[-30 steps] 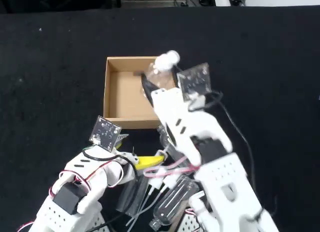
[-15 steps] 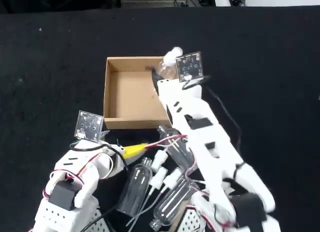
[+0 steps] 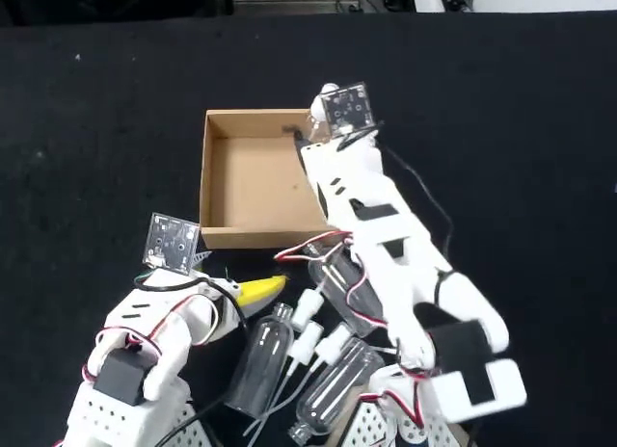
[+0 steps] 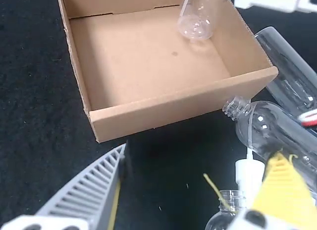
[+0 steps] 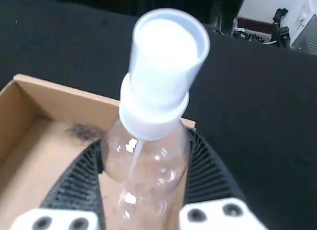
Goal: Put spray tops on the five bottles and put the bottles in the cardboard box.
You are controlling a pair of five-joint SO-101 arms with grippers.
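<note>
The right end effector (image 5: 144, 145) is clamped round a clear plastic bottle with a white spray top (image 5: 154, 86), hanging in the far right corner of the otherwise empty brown cardboard box (image 3: 253, 237); the left end effector (image 4: 185, 190) gapes wide, holding nothing; uncapped clear bottles (image 3: 262, 355) lie on the near tabletop; by my reckoning, the job is barely begun.

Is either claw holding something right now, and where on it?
The right claw is shut on a bottle, gripping its clear shoulder just below the spray top, above the cardboard box. The left claw is open, holding nothing.
</note>
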